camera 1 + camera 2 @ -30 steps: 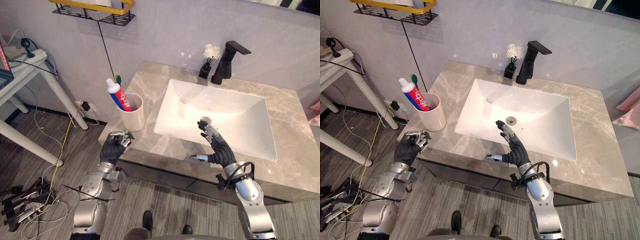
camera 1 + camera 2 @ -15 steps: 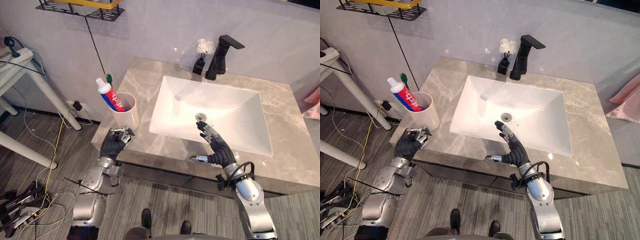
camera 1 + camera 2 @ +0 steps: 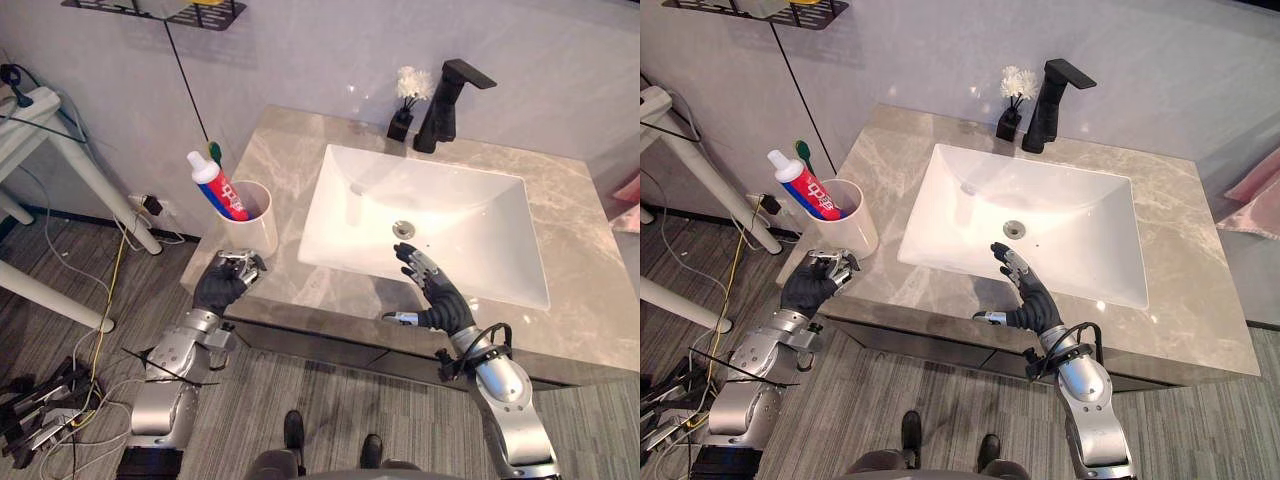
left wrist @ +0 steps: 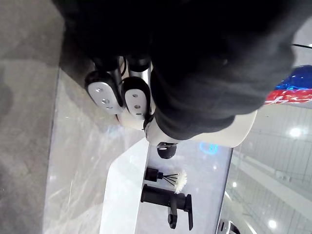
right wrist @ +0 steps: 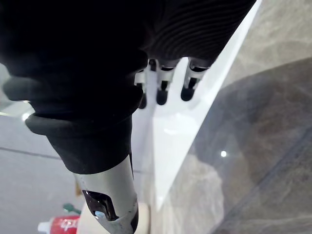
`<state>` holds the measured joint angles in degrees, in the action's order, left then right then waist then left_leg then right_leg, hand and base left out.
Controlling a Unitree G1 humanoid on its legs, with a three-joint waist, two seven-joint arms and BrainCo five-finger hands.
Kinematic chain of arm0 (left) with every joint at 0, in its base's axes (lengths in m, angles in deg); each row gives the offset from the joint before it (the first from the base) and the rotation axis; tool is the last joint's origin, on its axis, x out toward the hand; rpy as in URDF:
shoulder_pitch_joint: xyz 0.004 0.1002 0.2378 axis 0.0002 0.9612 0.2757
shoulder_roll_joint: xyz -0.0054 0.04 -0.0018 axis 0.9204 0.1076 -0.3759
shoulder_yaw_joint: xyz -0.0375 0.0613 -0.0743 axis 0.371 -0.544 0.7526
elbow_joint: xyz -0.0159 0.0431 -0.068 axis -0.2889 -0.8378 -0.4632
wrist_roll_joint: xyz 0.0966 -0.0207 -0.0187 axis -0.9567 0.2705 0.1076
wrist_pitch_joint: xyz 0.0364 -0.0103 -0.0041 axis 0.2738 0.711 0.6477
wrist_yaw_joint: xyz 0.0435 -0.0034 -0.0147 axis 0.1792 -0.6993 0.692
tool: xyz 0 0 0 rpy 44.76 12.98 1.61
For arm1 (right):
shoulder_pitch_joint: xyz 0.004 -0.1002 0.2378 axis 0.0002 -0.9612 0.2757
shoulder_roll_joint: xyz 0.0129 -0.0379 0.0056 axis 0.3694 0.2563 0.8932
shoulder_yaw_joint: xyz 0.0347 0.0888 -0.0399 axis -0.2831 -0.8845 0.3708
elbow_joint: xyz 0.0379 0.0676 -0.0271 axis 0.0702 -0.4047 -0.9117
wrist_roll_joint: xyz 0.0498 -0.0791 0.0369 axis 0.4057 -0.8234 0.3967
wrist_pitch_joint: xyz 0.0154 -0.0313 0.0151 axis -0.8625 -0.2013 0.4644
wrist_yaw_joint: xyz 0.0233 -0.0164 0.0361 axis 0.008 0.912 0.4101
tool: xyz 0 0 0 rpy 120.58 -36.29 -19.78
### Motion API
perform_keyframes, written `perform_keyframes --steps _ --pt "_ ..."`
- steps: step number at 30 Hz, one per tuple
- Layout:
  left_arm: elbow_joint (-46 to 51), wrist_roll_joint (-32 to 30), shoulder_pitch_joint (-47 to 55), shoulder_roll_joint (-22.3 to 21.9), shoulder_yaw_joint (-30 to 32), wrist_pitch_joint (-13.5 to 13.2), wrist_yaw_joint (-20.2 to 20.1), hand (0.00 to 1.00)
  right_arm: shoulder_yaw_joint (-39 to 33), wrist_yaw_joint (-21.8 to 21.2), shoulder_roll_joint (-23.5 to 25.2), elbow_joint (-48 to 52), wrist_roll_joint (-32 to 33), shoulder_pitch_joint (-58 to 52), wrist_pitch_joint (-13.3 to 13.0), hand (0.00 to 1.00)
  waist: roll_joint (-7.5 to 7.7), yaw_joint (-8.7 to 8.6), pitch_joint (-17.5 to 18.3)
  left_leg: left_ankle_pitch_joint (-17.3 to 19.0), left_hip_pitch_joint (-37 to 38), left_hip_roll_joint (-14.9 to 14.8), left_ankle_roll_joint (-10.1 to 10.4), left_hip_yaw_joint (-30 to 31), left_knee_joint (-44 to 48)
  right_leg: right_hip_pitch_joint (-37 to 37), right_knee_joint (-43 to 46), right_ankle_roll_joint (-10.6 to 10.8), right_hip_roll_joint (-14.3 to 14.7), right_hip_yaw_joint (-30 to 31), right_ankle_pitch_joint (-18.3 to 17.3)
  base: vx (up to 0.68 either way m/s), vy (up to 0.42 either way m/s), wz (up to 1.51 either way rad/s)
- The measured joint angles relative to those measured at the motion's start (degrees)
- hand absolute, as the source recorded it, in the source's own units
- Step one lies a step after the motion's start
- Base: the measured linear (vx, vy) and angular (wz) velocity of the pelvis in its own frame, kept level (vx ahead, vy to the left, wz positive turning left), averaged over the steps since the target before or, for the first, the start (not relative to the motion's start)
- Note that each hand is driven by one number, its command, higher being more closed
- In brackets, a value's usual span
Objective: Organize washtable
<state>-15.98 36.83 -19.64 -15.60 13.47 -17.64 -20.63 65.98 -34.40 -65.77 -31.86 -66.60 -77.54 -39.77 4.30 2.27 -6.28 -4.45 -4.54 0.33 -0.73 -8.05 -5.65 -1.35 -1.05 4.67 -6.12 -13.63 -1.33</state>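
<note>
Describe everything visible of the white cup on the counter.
The white cup is a plain, smooth cylinder standing upright near the front left corner of the marble counter. It holds a red, white and blue toothpaste tube, cap up and leaning left, and a green-headed toothbrush. The left hand, fingers curled, sits just in front; whether it touches is unclear.

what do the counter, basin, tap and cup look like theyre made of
Counter: polished marble or a marble-look slab, grey-beige with pale veins and light glints.
Basin: glossy white, probably ceramic.
Tap: matte black, likely coated metal.
Cup: plain cream, smooth; ceramic or plastic, can't tell.
</note>
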Motion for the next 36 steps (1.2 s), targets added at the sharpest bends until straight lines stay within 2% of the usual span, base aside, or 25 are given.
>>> perform_keyframes --steps 11,22,29,36 --pt "0.1 -0.1 -0.6 0.2 1.4 -0.4 -0.5 1.0 -0.1 -1.3 -0.1 0.1 0.4 0.3 0.0 0.0 -0.02 -0.04 -0.5 0.2 -0.7 -0.1 -0.2 -0.2 0.0 -0.5 0.1 0.4 0.0 0.1 0.6 0.01 0.002 -0.01" --pt "-0.8 -2.2 -2.6 3.7 1.7 -0.2 -0.9 1.0 -0.8 -2.0 -1.0 2.1 1.2 0.5 0.1 0.0 0.07 -0.12 -1.4 0.1 -0.7 -0.2 -0.1 -0.9 -0.2 -1.1 0.8 -0.1 0.0 0.5 0.9 0.0 0.001 -0.03" --pt "-5.0 -2.1 -7.4 4.9 1.7 -0.1 0.2 1.0 -1.3 -1.8 -1.1 2.1 2.1 0.9 0.1 0.0 0.13 -0.13 -1.5 0.0 -1.0 -0.2 -0.2 -1.5 -0.3 -1.8 0.8 -0.1 0.0 1.2 1.2 0.0 0.01 -0.05" --pt "-7.1 -2.2 -10.1 6.5 1.7 0.0 0.4 1.0 -1.4 -1.8 -1.2 2.1 2.1 1.0 0.1 0.0 0.2 -1.41 -1.9 0.0 -1.1 -0.2 -0.1 -1.6 -0.3 -1.9 0.8 -0.1 0.0 1.2 1.3 0.0 0.0 0.0"
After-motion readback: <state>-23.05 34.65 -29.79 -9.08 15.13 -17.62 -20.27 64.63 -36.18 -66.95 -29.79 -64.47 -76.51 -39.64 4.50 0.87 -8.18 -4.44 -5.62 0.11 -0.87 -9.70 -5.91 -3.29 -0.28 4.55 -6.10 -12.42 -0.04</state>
